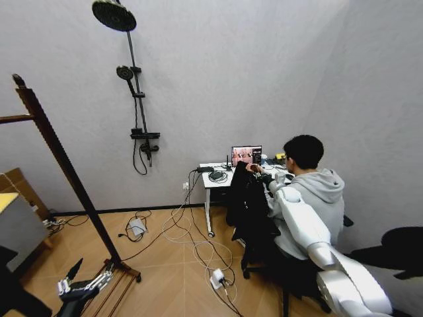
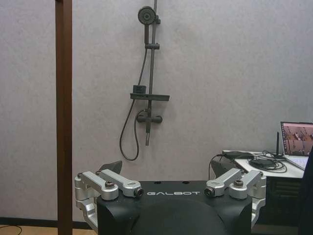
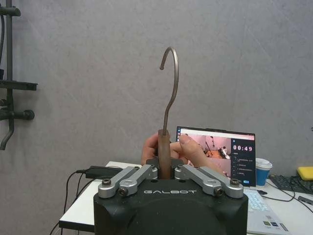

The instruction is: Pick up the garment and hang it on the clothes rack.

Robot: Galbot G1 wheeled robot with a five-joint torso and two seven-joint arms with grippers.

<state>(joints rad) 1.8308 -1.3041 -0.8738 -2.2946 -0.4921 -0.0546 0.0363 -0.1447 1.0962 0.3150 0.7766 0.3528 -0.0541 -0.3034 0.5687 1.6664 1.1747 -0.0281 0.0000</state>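
Observation:
The black garment (image 1: 246,206) hangs from a wooden hanger with a metal hook (image 3: 169,83) in front of the desk. My right gripper (image 3: 165,171) is shut on the hanger's wooden neck, just below the hook. A person's hand (image 3: 188,152) also holds the hanger right behind my fingers. In the head view the right gripper (image 1: 262,177) is at the garment's top, at the end of my outstretched arm. The dark wooden clothes rack (image 1: 63,165) stands at the left, and one of its posts (image 2: 63,117) is close in the left wrist view. My left gripper (image 1: 80,285) hangs low beside the rack's base, open and holding nothing.
A seated person in a grey hoodie (image 1: 316,191) is at a white desk (image 1: 213,179) with a laptop (image 1: 246,155). Cables and a power strip (image 1: 216,277) lie on the wooden floor. A shower fixture (image 1: 137,99) is mounted on the wall behind.

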